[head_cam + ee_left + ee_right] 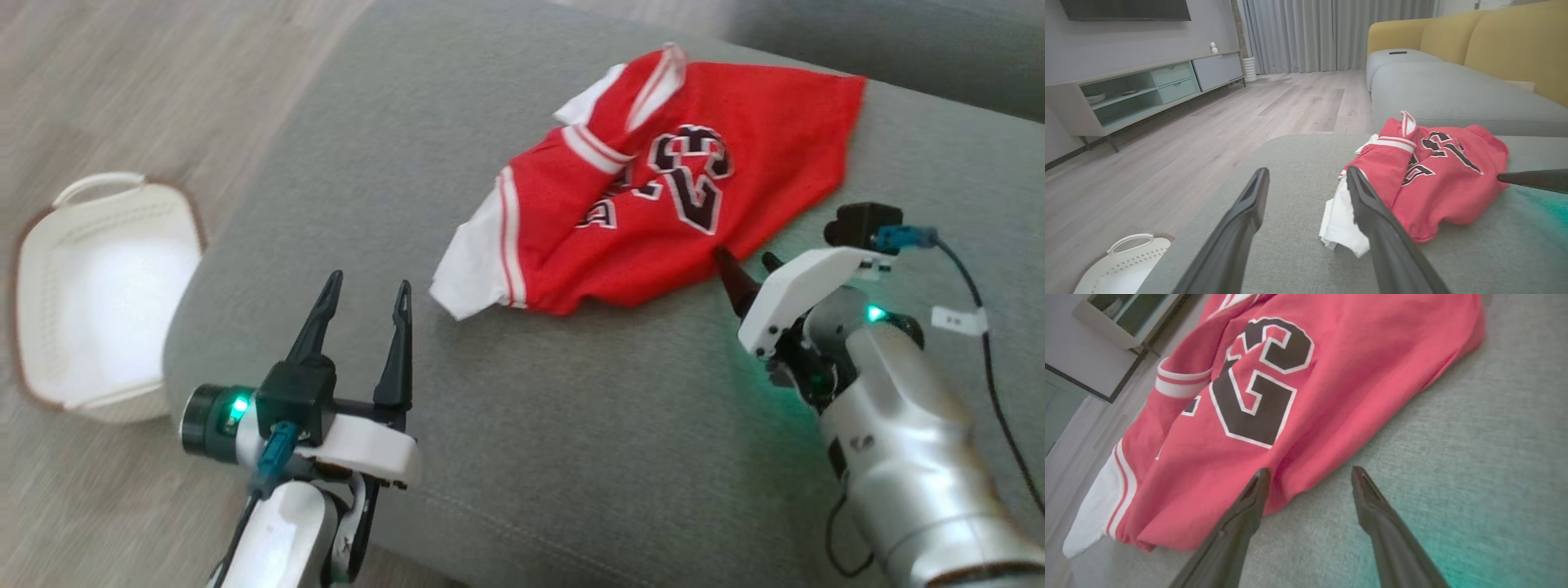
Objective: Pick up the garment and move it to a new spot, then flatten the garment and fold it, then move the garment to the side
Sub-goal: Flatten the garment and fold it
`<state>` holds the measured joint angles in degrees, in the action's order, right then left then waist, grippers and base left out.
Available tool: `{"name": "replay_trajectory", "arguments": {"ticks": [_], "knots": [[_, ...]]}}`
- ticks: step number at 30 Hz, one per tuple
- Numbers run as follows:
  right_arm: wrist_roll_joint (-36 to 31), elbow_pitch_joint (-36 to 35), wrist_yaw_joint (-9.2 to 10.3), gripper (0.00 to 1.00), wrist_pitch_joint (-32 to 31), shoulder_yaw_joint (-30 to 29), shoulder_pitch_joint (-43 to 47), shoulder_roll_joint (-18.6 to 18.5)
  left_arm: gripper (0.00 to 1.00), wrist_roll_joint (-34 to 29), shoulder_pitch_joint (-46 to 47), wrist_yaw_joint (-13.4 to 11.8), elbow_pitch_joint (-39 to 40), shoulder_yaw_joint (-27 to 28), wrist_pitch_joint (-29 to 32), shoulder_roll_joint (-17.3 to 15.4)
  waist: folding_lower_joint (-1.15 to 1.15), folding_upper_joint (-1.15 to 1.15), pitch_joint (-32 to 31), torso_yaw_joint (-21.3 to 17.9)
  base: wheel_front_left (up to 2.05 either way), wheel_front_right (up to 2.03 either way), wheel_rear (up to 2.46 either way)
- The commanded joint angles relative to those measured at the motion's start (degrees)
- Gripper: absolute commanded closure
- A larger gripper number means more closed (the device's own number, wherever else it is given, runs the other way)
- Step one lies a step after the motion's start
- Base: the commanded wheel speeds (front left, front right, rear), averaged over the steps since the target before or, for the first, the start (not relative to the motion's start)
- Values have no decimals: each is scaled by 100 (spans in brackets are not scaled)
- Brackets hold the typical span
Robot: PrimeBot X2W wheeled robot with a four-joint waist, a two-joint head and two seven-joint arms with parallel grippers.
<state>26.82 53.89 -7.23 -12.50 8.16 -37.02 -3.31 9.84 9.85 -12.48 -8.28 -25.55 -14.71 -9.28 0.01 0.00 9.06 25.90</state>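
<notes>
Garment (710,204), red jersey: rumpled on grey cushion (531,425), lettering half lost in folds. Left gripper (368,282) spread wide, empty, apart from white hem. Right gripper (743,256) spread too, tips at near edge, base hidden behind wrist. Bare cushion before the left only; white basket (98,180) on floor past left edge.

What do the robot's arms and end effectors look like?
Both the left end effector and right end effector have two long, dark, tapering fingers on a white housing, with a black camera block, a teal connector and a green light. The right forearm is silvery, with a black cable bearing a white tag.
</notes>
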Motion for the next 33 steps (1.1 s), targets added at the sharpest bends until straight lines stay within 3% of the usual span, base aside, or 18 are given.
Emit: {"name": "replay_trajectory", "arguments": {"ticks": [1, 6, 7, 11, 15, 22, 28, 33], "knots": [[-95, -24, -25, 0, 4, 50, -319, 43, 0, -72, 277, 40, 142, 255, -29, -13, -1, 0, 103, 170, 0, 0, 0], [-377, 818, -25, 0, 95, -100, -798, 43, 0, -175, 255, 185, 77, 388, -29, 133, -1, 0, 175, 319, 0, 0, 0], [-431, 937, -25, 100, 158, -119, -867, 43, 0, -196, 247, 210, 69, 416, -29, 156, -1, 0, 180, 330, 0, 0, 0], [-558, 1191, -25, 100, 643, -199, -1075, 44, 0, -271, 204, 284, 29, 544, -29, 218, -1, 0, 149, 288, 0, 0, 0], [-599, 1025, -25, 100, 1339, 181, -1033, 44, 0, -354, 115, 393, -12, 713, -29, 212, -1, 0, -16, -55, 0, 0, 0], [-496, 499, -25, 100, 1925, 557, -579, 23, 0, -477, -130, 459, 56, 914, -29, 163, -1, 0, -324, -1027, 0, 0, 0], [-605, -94, -25, 100, 2071, 371, -30, -152, 0, -581, -382, 480, 143, 991, -29, 123, -1, 0, -534, -1987, 0, 0, 0], [-881, -931, -25, 100, 1754, -110, 368, -555, 0, -658, -444, 486, 204, 961, -29, 176, -1, 0, -610, -2421, 0, 0, 0]]}}
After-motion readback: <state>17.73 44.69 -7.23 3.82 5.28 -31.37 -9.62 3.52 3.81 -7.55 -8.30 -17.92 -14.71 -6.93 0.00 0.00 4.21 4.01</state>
